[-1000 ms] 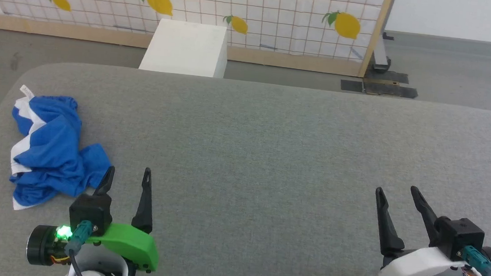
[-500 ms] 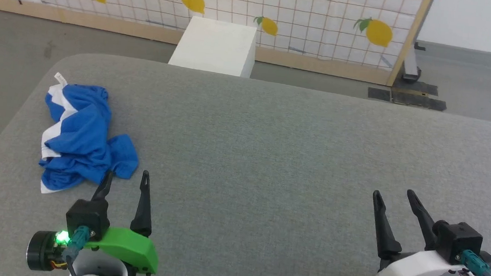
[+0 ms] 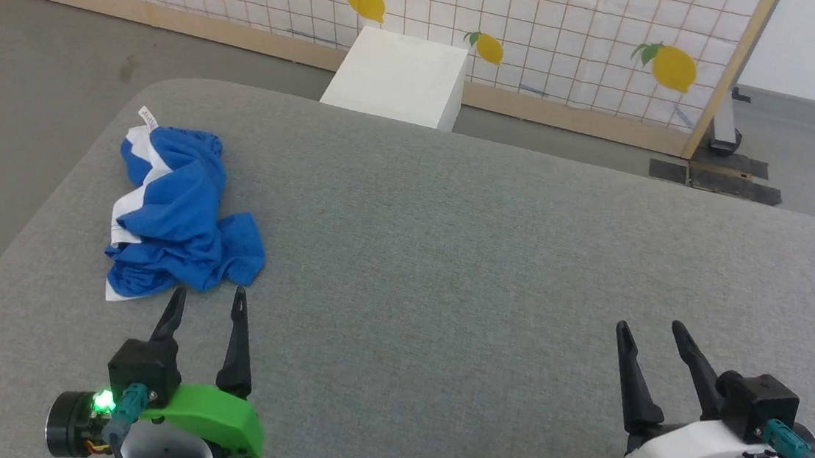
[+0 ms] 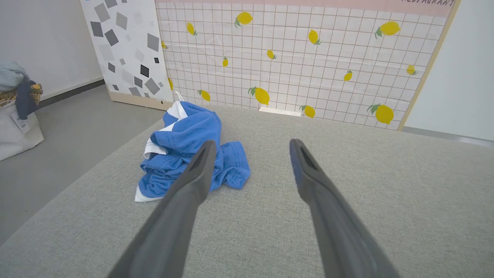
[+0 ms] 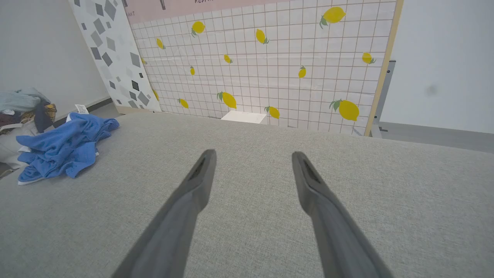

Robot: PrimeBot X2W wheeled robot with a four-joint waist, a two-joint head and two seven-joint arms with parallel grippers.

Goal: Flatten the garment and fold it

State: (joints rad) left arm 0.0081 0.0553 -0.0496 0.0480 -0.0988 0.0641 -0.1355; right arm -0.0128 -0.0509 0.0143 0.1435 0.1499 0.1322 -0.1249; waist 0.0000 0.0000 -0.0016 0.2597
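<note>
Blue garment (image 3: 176, 220) lies crumpled, white trim showing.

Left hand: the left hand (image 3: 209, 291) sits at the lower left of the head view, its two long dark fingers (image 3: 238, 347) spread wide, tips pointing up the view.
Left wrist: bright green plastic shell (image 3: 215, 408), with a small lit green lamp (image 3: 102, 401) beside it.
Right hand: the right hand (image 3: 648, 326) sits at the lower right, long dark fingers spread wide, leaning slightly leftward.
Right wrist: white plastic shell (image 3: 684, 445), with a teal cable connector (image 3: 784, 439).
</note>
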